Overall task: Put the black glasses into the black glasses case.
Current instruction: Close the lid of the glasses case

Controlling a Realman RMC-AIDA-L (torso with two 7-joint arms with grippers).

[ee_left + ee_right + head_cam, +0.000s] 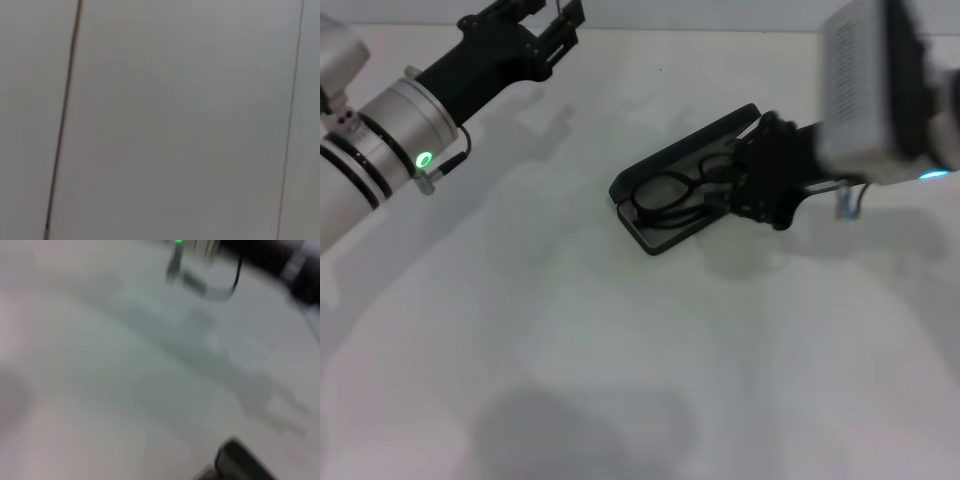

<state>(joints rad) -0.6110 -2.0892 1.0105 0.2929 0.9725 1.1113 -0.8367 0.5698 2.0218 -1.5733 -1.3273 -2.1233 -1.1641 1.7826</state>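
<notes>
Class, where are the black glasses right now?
Head view: the black glasses are being lowered into the open black glasses case, centre table, with the right gripper holding their right end.

Case: the oblong matte black clamshell glasses case (665, 200) lies open on the white counter (620, 380).
Glasses: the thin black wire-frame glasses (672, 192) are held by the right tool, being lowered into the case.
Right tool (745, 185): at the case's right end.
Left tool (560, 25): well apart, behind and left of the case.

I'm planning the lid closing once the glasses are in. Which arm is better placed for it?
Probably the right. Its claw is already at the open case, lowering the glasses into it. The left claw hangs far back, well away from the case.
</notes>
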